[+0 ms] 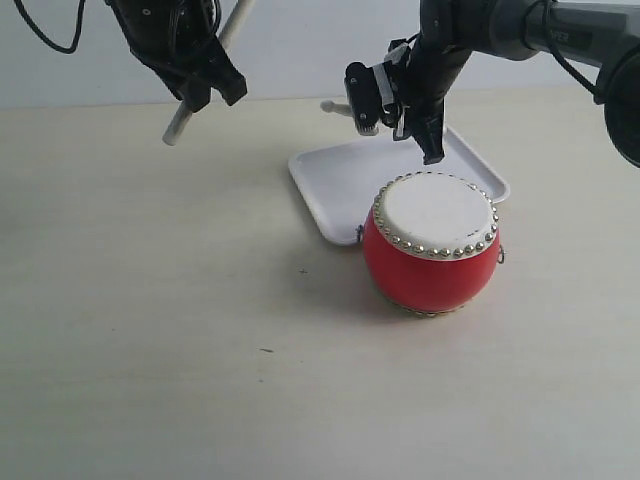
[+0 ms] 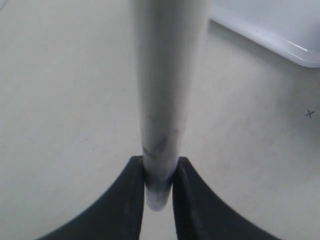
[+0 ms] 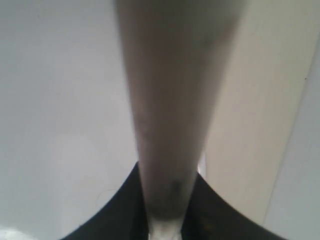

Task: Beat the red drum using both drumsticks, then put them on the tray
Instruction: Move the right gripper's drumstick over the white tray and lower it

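The red drum (image 1: 430, 268), with its off-white studded skin up, stands on the table against the near edge of the white tray (image 1: 340, 185). My left gripper (image 1: 203, 88) hangs high at the far left, well away from the drum. It is shut on one drumstick (image 1: 178, 128), which slants up and to the right. The left wrist view shows that drumstick (image 2: 167, 90) pinched between the fingers of the left gripper (image 2: 159, 185). My right gripper (image 1: 430, 145) hovers over the tray just behind the drum, shut on the other drumstick (image 3: 170, 100), whose tip (image 1: 330, 106) pokes out to the left.
A beige tabletop (image 1: 150, 330) spreads to the left of the drum and in front of it. A corner of the tray (image 2: 280, 30) shows in the left wrist view. A small dark mark (image 2: 310, 114) sits on the table near it.
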### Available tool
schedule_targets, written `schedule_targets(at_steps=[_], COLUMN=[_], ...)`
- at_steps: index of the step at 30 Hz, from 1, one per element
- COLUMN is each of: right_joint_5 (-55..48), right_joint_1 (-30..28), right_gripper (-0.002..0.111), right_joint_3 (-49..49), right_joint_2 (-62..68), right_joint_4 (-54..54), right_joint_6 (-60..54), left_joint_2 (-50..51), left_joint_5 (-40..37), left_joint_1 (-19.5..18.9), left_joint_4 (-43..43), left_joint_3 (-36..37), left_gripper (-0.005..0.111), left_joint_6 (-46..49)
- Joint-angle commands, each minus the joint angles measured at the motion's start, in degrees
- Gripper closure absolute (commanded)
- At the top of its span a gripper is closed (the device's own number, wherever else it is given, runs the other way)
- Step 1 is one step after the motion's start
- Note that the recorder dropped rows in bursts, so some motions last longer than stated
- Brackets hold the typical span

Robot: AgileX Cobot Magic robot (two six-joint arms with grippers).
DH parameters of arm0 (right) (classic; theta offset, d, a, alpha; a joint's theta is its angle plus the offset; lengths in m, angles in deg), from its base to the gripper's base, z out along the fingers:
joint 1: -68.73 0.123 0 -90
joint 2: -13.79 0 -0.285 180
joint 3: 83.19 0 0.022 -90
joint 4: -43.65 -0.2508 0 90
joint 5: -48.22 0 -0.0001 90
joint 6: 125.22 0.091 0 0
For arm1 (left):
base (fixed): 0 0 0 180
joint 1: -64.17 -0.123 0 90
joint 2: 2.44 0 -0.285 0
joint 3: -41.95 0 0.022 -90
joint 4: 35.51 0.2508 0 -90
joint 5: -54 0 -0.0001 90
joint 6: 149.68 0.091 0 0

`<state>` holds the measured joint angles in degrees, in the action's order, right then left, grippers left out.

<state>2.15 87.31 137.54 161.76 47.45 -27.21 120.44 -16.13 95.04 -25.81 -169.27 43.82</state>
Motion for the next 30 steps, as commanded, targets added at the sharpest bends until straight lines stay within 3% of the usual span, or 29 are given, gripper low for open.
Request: schedule_targets(at_steps=[1,30], right_joint_5=[0.7,4.3], right_joint_1=[0.0,0.0], right_gripper=[0.108,0.108], right_joint_3=[0.4,0.4], right_joint_2=[0.1,2.4], right_joint_4=[-0.5,-0.5], right_joint_6=[-0.4,0.1], left_joint_2=[-0.8,-0.8], left_joint_5=[0.2,0.2], left_joint_1=[-0.2,-0.2], left_joint_4=[-0.4,-1.2], left_joint_3=[0.1,0.1], left_gripper=[0.107,0.107], left_joint_6=[-0.2,0.0])
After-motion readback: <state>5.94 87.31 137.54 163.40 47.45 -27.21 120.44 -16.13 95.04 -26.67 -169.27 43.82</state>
